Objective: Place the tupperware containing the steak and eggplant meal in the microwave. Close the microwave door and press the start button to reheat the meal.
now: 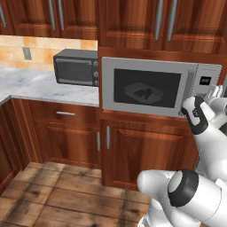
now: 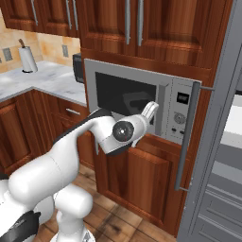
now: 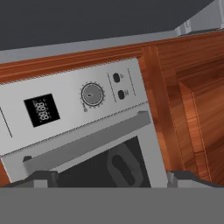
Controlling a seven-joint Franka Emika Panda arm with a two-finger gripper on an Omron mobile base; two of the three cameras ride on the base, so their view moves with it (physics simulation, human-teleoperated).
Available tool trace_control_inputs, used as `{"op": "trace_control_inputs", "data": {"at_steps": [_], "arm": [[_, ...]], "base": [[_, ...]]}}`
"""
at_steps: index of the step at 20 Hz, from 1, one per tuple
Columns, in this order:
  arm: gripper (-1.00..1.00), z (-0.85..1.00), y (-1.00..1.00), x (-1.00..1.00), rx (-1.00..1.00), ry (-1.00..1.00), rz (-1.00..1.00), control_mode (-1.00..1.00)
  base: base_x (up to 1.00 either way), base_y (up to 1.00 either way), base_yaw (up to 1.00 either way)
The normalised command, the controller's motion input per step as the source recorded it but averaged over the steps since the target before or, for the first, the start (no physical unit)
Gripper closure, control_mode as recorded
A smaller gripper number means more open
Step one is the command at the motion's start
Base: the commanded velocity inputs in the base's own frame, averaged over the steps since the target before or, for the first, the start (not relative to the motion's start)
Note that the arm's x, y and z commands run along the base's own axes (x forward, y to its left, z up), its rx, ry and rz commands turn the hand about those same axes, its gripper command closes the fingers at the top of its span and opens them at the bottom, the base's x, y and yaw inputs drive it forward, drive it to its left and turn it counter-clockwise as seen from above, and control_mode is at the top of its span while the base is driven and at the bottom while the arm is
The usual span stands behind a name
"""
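The microwave (image 1: 159, 87) is built into the wooden cabinetry, just right of the surface (image 1: 40, 86). Its door (image 1: 144, 86) is shut flush against the front. Through the window, the tupperware (image 1: 142, 91) lies inside the cavity, near the middle of the floor. Two dark lumps rest in it; which is the steak and which the eggplant cannot be told through the tinted glass.

The control panel (image 2: 182, 113) occupies the right end of the microwave front. It carries a black display (image 3: 41, 110), a round dial (image 3: 92, 94) and two small dark buttons (image 3: 119, 85) beyond the dial. The door handle (image 3: 87, 142) runs along the door edge next to the panel.

The pincer (image 2: 150, 111) is released, jaws spread wide, holding nothing. It sits just in front of the microwave, near the door's handle edge and the panel. In the hand view its fingertips (image 3: 41, 178) flank the window corner.

A dark grey countertop oven (image 1: 76, 67) stands on the surface at its right end, beside the microwave.
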Motion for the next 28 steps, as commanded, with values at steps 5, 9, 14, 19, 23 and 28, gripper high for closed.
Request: {"op": "trace_control_inputs", "data": {"at_steps": [5,9,14,19,23,28], "arm": [[-1.0,-0.22,-0.37,0.0,-0.02,0.0,0.0,-1.0],[-1.0,-0.11,-0.29,0.0,-0.08,0.01,0.0,-1.0],[-1.0,-0.04,-0.04,0.0,-0.05,0.0,0.0,-1.0],[-1.0,0.0,0.0,0.0,-0.02,0.0,0.0,-1.0],[-1.0,0.0,0.0,0.0,0.0,0.03,0.02,-1.0],[1.0,-0.03,0.0,0.0,0.0,0.08,0.02,-1.0]], "base": [[0.0,0.0,0.0],[0.0,0.0,0.0],[0.0,0.0,0.0],[0.0,0.0,0.0],[0.0,0.0,0.0],[0.0,0.0,0.0]]}}
